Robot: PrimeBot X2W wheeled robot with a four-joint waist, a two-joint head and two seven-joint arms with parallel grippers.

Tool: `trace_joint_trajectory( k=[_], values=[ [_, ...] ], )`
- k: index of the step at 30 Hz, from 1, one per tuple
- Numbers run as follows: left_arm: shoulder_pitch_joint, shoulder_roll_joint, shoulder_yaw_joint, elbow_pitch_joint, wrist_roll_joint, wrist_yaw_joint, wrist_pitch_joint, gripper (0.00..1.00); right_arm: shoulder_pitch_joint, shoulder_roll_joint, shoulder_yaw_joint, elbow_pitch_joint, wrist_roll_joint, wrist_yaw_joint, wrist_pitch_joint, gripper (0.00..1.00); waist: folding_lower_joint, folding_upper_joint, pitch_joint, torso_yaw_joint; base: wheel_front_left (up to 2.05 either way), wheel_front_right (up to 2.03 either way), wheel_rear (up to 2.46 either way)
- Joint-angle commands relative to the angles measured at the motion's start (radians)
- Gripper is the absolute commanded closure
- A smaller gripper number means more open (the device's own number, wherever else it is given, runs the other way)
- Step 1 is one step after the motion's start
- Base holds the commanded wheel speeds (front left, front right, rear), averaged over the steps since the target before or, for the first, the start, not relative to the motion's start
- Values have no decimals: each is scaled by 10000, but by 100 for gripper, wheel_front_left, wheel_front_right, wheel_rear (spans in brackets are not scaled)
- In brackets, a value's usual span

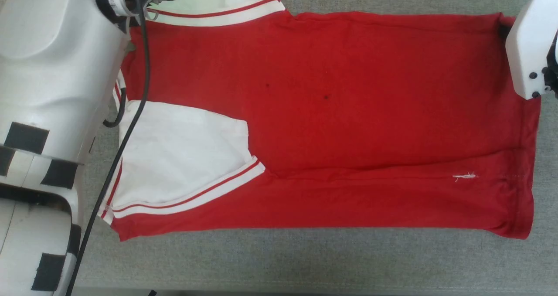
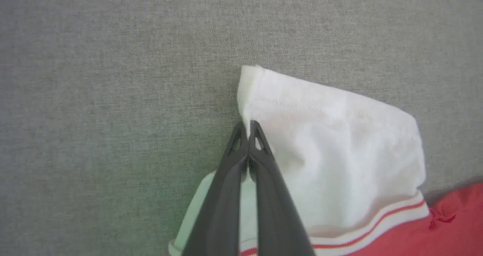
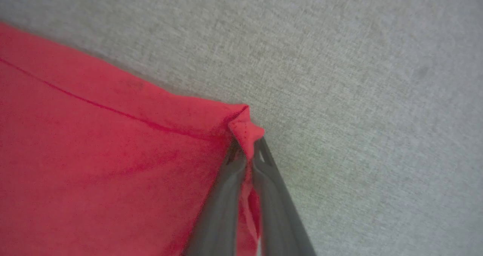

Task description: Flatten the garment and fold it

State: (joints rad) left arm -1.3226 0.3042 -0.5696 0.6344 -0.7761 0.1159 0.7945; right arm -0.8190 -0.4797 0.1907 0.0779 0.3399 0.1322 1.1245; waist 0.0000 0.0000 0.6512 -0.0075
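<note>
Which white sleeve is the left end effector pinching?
The far sleeve, out on the grey surface. The near sleeve lies folded onto the red body, away from the left end effector.

One garment point(image 1: 348, 91), one left hand point(image 2: 248, 127), one right hand point(image 3: 249, 148), one cable point(image 1: 146, 65).

A red knit garment point(image 3: 98, 146) is seen spread over a grey woven cloth surface point(image 3: 358, 78), filling the left and lower left of the view. A darker seam line is seen running across it toward its corner. That bunched corner is pinched between the two long dark fingers point(image 3: 222, 195) of the right gripper point(image 3: 247, 144), whose jaws are pressed together on the fabric.
</note>
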Motion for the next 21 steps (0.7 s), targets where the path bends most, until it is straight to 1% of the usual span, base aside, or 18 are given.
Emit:
trace_joint_trajectory(
  k=[1, 4, 9, 14, 18, 21],
  values=[
    [209, 91, 72, -87, -65, 36, -123, 100, 369, 44, 10, 445, 62, -15, 4, 100, 0, 0, -154, 3, 0, 0, 0],
    [363, 134, 247, -273, -236, -28, -350, 100, 421, 122, -270, 474, 110, -15, -324, 100, 0, 0, -464, 18, 0, 0, 0],
    [806, 272, 541, -755, -548, -296, -851, 100, 767, 256, -656, 555, 182, -15, -1069, 100, 0, 0, -1449, 143, 0, 0, 0],
    [1533, 417, 777, -1473, -915, -457, -1120, 100, 1411, 236, -1013, 569, 309, -15, -1718, 100, 0, 0, -2345, 357, 0, 0, 0],
    [2392, 573, 939, -2093, -1222, -499, -1282, 100, 2109, 269, -1328, 555, 375, -15, -1973, 100, 0, 0, -2978, 536, 0, 0, 0],
    [3158, 679, 1047, -2510, -1449, -443, -1388, 100, 2667, 358, -1549, 523, 392, -15, -2155, 100, 0, 0, -3455, 657, 0, 0, 0]
  ],
)
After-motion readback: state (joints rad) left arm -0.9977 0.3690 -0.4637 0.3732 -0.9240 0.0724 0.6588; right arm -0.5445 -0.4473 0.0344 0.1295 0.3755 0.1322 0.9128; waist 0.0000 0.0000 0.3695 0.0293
